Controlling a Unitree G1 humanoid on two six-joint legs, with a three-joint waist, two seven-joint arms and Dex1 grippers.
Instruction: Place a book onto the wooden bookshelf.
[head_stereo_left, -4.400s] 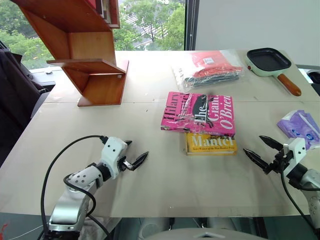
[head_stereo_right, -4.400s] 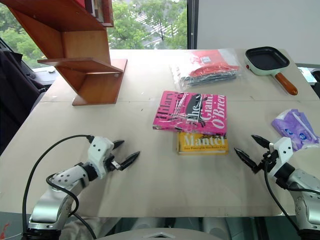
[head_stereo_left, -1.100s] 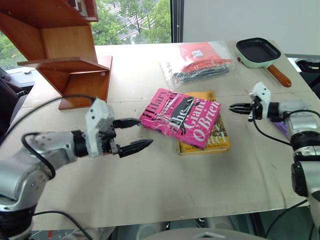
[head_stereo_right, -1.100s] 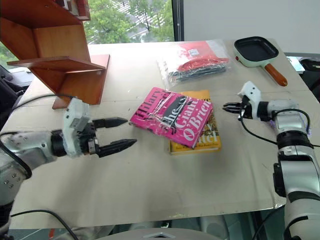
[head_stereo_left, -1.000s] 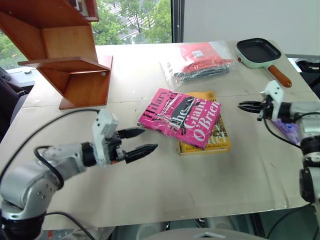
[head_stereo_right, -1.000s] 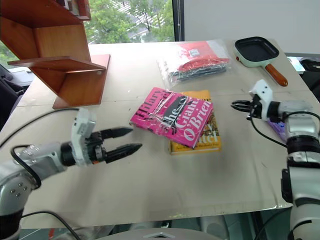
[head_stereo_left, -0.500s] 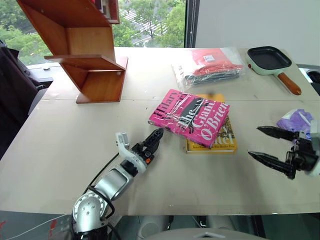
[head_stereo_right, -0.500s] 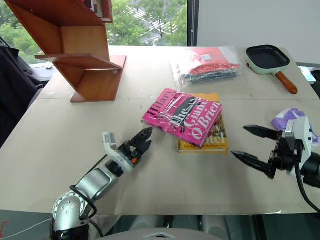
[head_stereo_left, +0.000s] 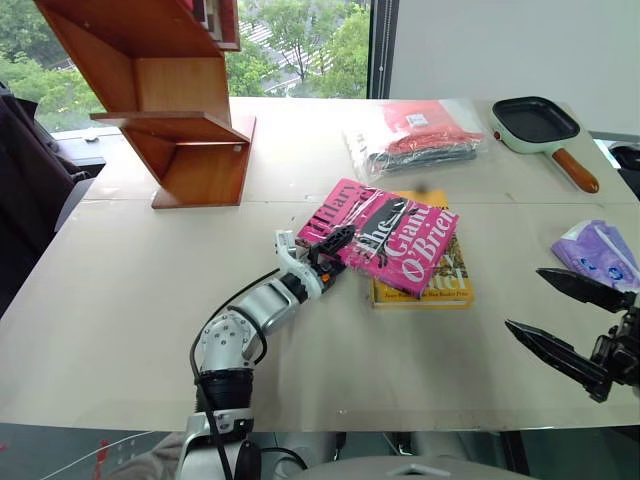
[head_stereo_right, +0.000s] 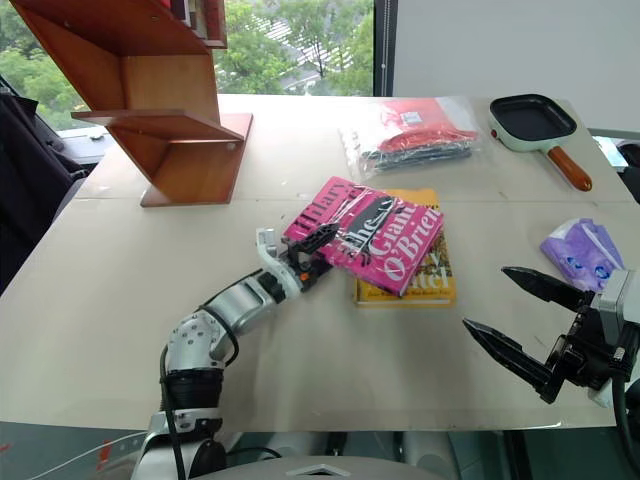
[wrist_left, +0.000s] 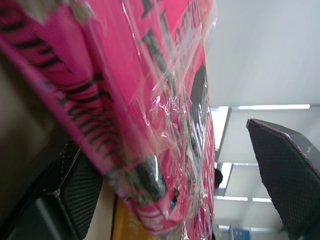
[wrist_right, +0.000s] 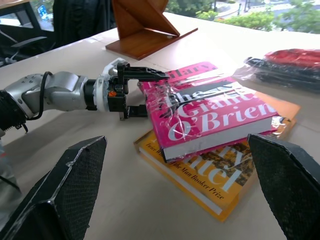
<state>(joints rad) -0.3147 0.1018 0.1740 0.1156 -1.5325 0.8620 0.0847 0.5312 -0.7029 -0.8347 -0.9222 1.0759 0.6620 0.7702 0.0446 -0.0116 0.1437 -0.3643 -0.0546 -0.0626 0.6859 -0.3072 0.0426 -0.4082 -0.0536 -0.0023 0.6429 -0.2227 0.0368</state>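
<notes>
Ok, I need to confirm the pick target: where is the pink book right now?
The pink book lies mid-table in the head views, askew atop the yellow book. The open left gripper straddles its near-left edge, one finger above and one below.

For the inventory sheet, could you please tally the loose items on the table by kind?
Books: 2 (pink book, yellow book)
Frying pans: 1
Bagged clothes: 1
Purple packets: 1
Wooden bookshelves: 1
Total: 6
</notes>
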